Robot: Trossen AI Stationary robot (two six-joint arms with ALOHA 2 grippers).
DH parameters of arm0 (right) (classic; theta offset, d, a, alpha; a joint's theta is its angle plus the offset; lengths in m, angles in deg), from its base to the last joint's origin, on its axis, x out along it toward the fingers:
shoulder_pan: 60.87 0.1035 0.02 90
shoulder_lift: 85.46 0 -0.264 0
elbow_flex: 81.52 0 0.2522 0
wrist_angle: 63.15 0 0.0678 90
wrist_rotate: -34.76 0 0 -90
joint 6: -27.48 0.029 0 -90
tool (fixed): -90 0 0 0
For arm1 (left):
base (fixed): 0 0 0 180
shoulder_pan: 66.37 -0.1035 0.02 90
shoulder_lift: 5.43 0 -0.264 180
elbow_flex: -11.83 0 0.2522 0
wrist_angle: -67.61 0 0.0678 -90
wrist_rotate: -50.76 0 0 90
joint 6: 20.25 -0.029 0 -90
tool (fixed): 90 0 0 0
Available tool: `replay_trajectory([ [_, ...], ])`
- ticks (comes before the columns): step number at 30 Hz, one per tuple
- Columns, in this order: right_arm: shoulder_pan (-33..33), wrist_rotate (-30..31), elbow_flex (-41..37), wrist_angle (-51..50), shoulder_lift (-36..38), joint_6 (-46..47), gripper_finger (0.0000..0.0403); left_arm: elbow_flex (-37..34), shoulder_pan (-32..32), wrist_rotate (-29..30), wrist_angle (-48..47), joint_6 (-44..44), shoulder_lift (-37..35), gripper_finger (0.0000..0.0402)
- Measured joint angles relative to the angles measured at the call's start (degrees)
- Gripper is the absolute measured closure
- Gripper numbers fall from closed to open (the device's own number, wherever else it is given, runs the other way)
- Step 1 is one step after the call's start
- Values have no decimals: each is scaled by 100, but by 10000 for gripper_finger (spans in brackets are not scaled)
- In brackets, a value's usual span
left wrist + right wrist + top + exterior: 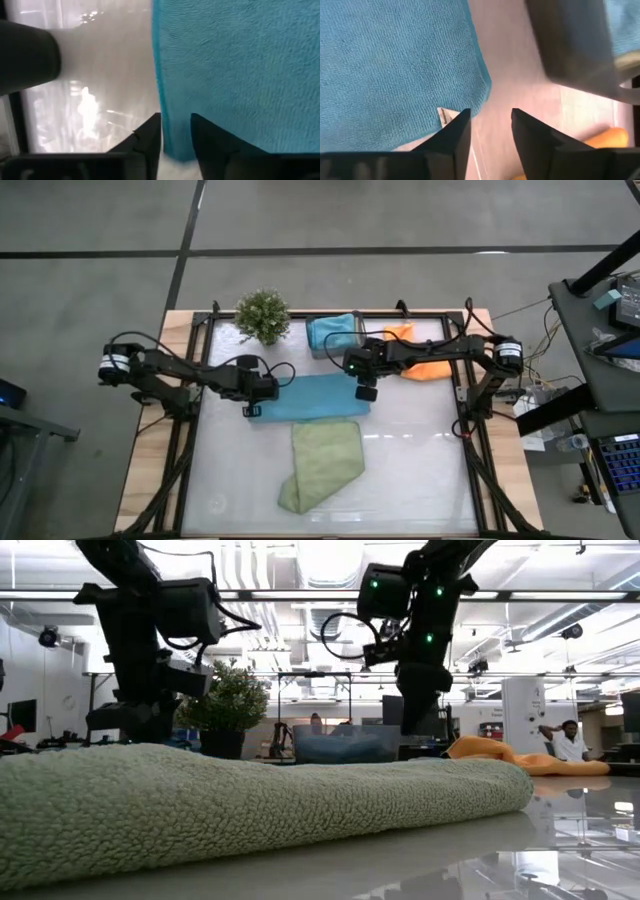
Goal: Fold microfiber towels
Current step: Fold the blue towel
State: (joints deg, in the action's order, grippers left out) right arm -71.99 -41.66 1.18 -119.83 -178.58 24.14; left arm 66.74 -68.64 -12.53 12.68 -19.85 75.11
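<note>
A teal-blue towel [310,397], folded into a flat strip, lies on the table's middle. My left gripper [252,411] stands over its left near corner, open, with the towel's left edge [172,140] running between its fingers. My right gripper [366,391] hangs open just above the towel's right far corner [477,95], with bare table between its fingers [490,112]. A light green towel [322,463], loosely folded, lies nearer the front edge and fills the low view [250,800]. My left gripper comes at the teal-blue towel's left edge [170,125] slanting down from the table's left, one finger on each side of it. Whether the fingers touch the cloth I cannot tell. The towel lies flat on the table.
At the back stand a potted plant [262,316] and a grey bin [335,333] holding another teal-blue towel. An orange towel [420,360] lies at the back right, under my right arm. A black frame [470,430] borders the table. A person [568,742] sits far behind.
</note>
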Motion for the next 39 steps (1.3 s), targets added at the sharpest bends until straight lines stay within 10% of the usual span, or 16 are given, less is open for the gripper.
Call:
replay_trajectory([
  [9, -18, -540, -83, -207, 255, 812, 230, 159, 0, 206, -201, -357, -264, 258],
  [22, -129, -1374, -1302, 695, 515, 3537, 194, -357, 122, -1090, 877, 488, -565, 258],
  [39, -168, -2132, -2362, 2888, 566, 4273, 148, -513, 125, -836, 1104, 525, -558, 258],
])
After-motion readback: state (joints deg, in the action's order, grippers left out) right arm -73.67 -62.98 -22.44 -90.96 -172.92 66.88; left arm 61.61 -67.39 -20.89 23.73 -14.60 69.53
